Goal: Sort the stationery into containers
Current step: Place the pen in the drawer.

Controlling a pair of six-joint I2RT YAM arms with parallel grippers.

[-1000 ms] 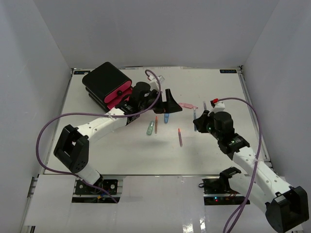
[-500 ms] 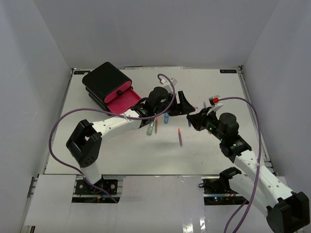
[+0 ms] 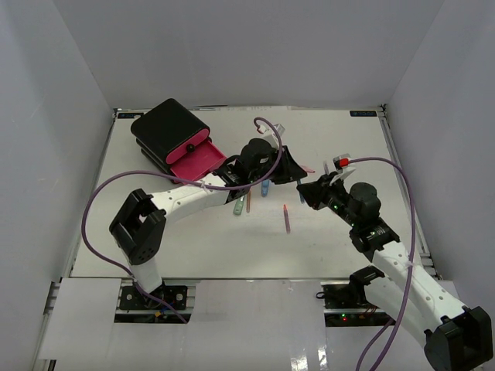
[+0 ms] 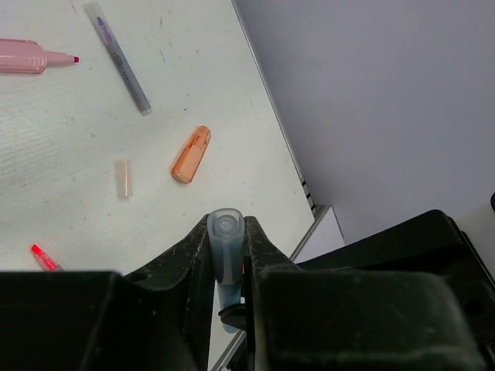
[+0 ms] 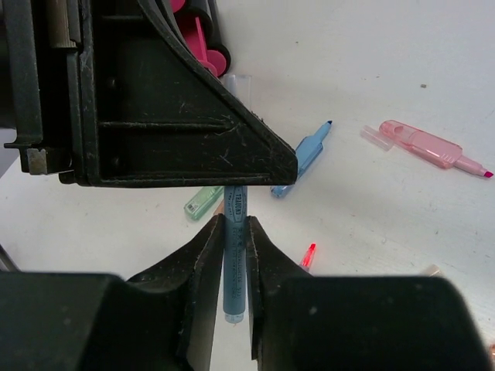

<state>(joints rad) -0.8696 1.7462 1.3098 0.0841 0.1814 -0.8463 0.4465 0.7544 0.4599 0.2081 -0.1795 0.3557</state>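
Where blue pen spans the gap lengthwise, left tool and right tool both clench it; open drawer lies far-left, nearer left tool.

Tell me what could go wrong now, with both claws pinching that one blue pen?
1. The left gripper and right gripper are both shut on the same blue pen; if one arm pulls away before the other lets go, it could bend or fly out.
2. The grippers sit nearly against each other, so a small slip might knock them together.
3. A dropped pen could scatter loose pieces such as the pink highlighter.
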